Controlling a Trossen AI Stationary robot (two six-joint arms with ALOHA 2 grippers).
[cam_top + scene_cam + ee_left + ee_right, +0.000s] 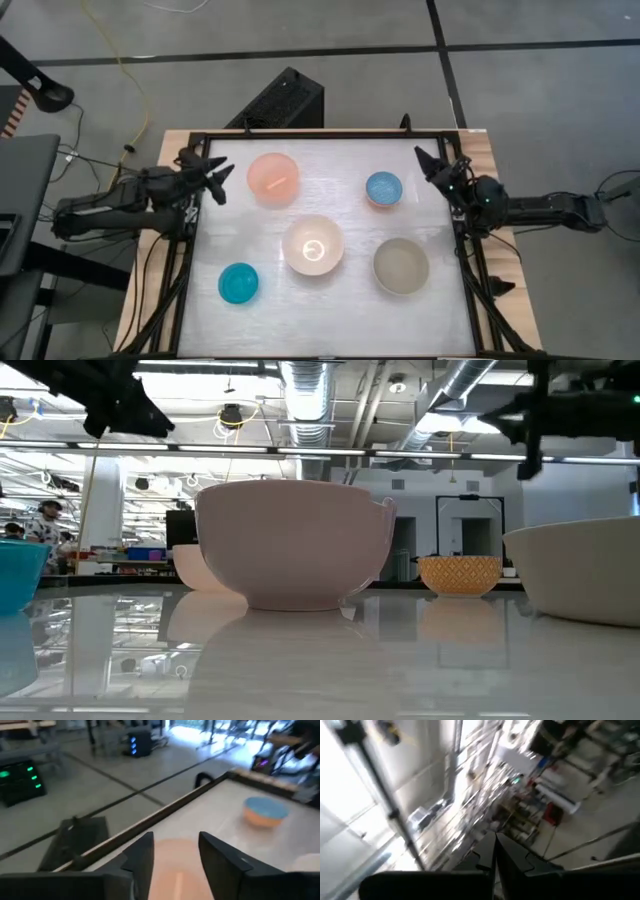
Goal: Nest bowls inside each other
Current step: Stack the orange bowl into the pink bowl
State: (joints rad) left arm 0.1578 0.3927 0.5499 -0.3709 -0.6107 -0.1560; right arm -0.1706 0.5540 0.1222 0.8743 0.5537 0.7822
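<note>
Five bowls stand apart on their bases on the white table top. The salmon-pink bowl is at the far left, the light-blue one at the far right, the cream-white one in the middle, the grey-beige one at the near right and the teal one at the near left. My left gripper hovers open just left of the pink bowl, which shows beyond its fingers. My right gripper hangs shut above the table's far right edge, right of the light-blue bowl.
A black frame runs around the table top. On the floor beyond the far edge stands a black box. In the low view the cream-white bowl fills the middle, with the grey-beige bowl at the right and the teal bowl at the left.
</note>
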